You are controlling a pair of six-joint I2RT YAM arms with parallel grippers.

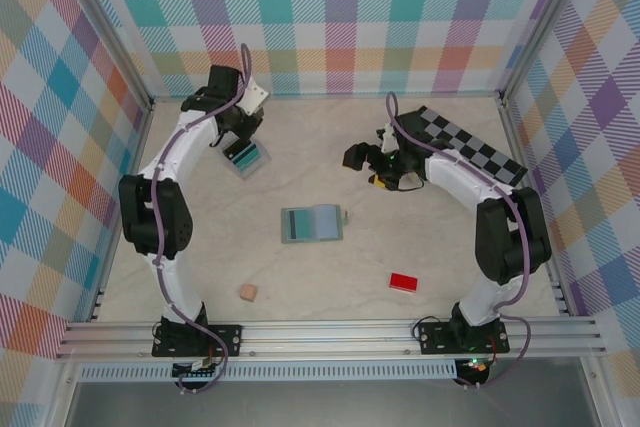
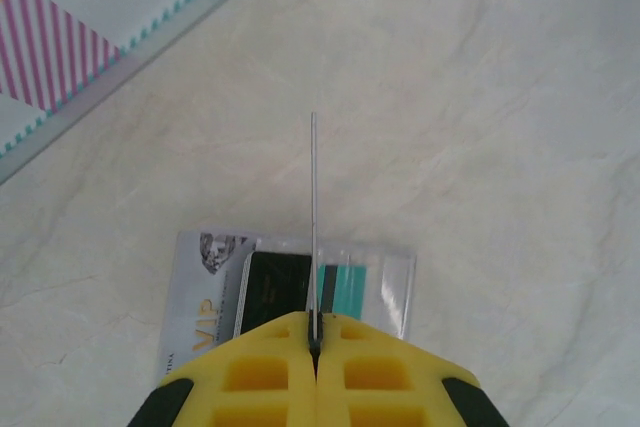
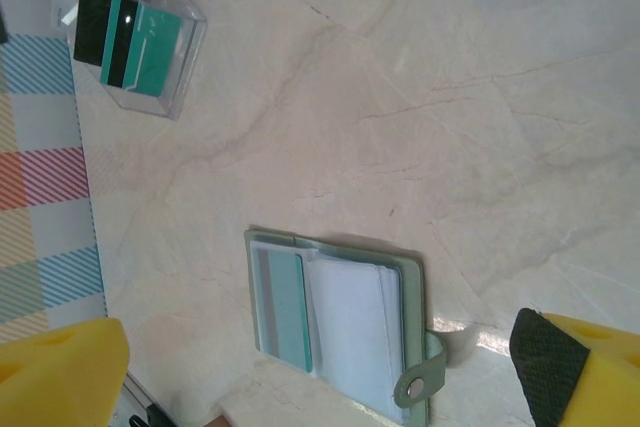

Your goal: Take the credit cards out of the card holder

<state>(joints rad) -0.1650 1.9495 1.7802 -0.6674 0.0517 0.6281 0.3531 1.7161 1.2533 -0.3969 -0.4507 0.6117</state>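
While the card holder (image 1: 311, 224) lies opened flat mid-tabletop (image 1: 320, 137), its pockets face up for picking. Right wrist view: one teal card (image 3: 285, 307) sits in one half. The other half reads pale, and I cannot tell if it is loaded. The clasp tab (image 3: 415, 387) hangs loose off one edge.

- Left pincer (image 2: 315, 332): pressed together on a thin credit card (image 2: 313, 197), held on edge directly over the clear box (image 2: 398, 292). A dark card (image 2: 272, 292) and others lie flat there, so my read is a drop-off.
- Right pincer (image 1: 368, 159): spread wide, nothing in it, hovering beyond the holder on the right. Likely staged for the next pull.
- Room: bare marble all round the holder.
- The box sits near the far-left wall, so little slack there.
- The checkered board (image 1: 470, 142) lies behind the right arm.
- The red block (image 1: 403, 282) and tan cube (image 1: 248, 293) sit near the front, well apart from the holder
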